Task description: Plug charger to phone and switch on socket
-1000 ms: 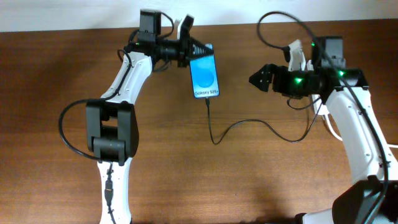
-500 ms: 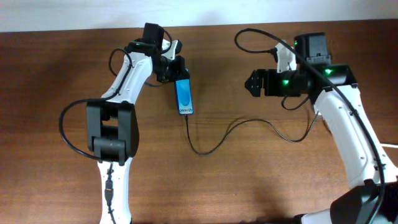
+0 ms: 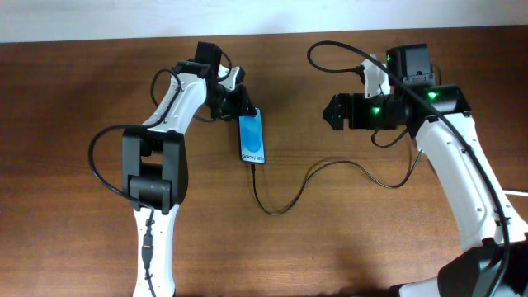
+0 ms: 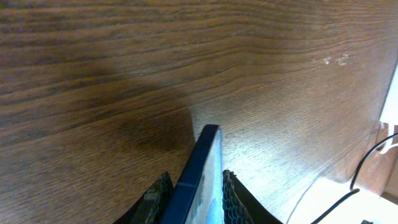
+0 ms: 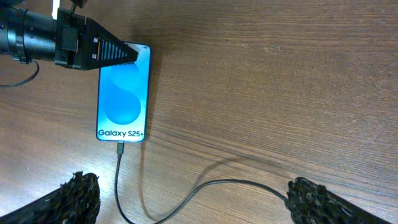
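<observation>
Phone [image 3: 252, 138] is lying screen-up — left gripper [image 3: 240, 110] is releasing its top, right gripper [image 3: 332, 111] is gaping nearby; let go gently, keeping charger [image 5: 118, 163] seated.

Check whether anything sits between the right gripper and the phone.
Nothing visible does. Only bare table lies between the open right gripper and the phone; the charger cable trails from the phone's lower end, off that line. The left gripper is letting go of the phone's upper end.

overhead: top-down, far | left wrist: close | right wrist: downward | shared: phone [image 3: 252, 137]
</observation>
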`<state>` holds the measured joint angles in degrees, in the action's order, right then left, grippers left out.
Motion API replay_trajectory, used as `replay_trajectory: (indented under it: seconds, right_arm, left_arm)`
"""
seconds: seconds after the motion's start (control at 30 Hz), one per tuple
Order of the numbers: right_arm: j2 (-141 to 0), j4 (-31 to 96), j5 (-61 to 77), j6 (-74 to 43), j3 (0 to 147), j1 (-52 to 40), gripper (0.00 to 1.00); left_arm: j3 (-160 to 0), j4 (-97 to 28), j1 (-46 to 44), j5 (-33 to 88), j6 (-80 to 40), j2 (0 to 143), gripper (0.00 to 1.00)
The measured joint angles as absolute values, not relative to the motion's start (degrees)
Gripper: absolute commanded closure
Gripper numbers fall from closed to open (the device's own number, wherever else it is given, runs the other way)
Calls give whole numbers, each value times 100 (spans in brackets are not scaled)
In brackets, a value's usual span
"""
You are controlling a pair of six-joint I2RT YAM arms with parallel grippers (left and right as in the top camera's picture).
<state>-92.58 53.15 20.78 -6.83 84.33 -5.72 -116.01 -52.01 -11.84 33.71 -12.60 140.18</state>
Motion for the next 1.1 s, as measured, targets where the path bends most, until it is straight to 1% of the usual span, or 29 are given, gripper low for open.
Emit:
replay_trajectory:
  seconds: [0.03, 0.13, 0.27, 0.53, 0.63, 0.7, 0.83, 0.9, 0.93, 1.03, 1.1]
  right_arm:
    - [-9258, 5321, 2078, -683, 8433, -572, 2]
    - [-9258, 5332, 2078, -683, 8433, -572, 2]
    - [-9258, 5360, 2078, -683, 8433, -572, 2]
    - [-9258, 5400, 2075, -604, 8433, -572, 2]
    - [-9258, 5443, 2075, -604, 8433, -572, 2]
    - [-9258, 5485, 2073, -565, 8433, -572, 2]
    - [-9258, 5531, 2053, -552, 8433, -572, 2]
    - [-9258, 5531, 2053, -537, 8433, -572, 2]
    - [-9258, 5531, 2051, -534, 8433, -572, 2]
    - [-9258, 5555, 2043, -513, 8433, -572, 2]
    - [-9258, 5607, 2038, -425, 8433, -572, 2]
  left_arm:
    - [-11601, -5245, -1184, 3288, -1260, 14018, 71]
    - [-11585, -5260, -1184, 3208, -1262, 14018, 63]
    - [-11581, -5358, -1184, 2941, -1258, 14018, 58]
    - [-11583, -5505, -1240, 2250, -1260, 14000, 57]
    - [-11594, -5502, -1249, 2084, -1262, 13983, 58]
    - [-11616, -5509, -1249, 1988, -1262, 13972, 55]
    - [-11625, -5592, -1249, 1774, -1264, 13961, 51]
    - [-11627, -5614, -1253, 1688, -1262, 13959, 48]
    - [-11627, -5636, -1256, 1608, -1262, 13950, 44]
    - [-11651, -5693, -1256, 1409, -1253, 13937, 23]
    - [-11666, -5706, -1262, 1260, -1225, 13917, 23]
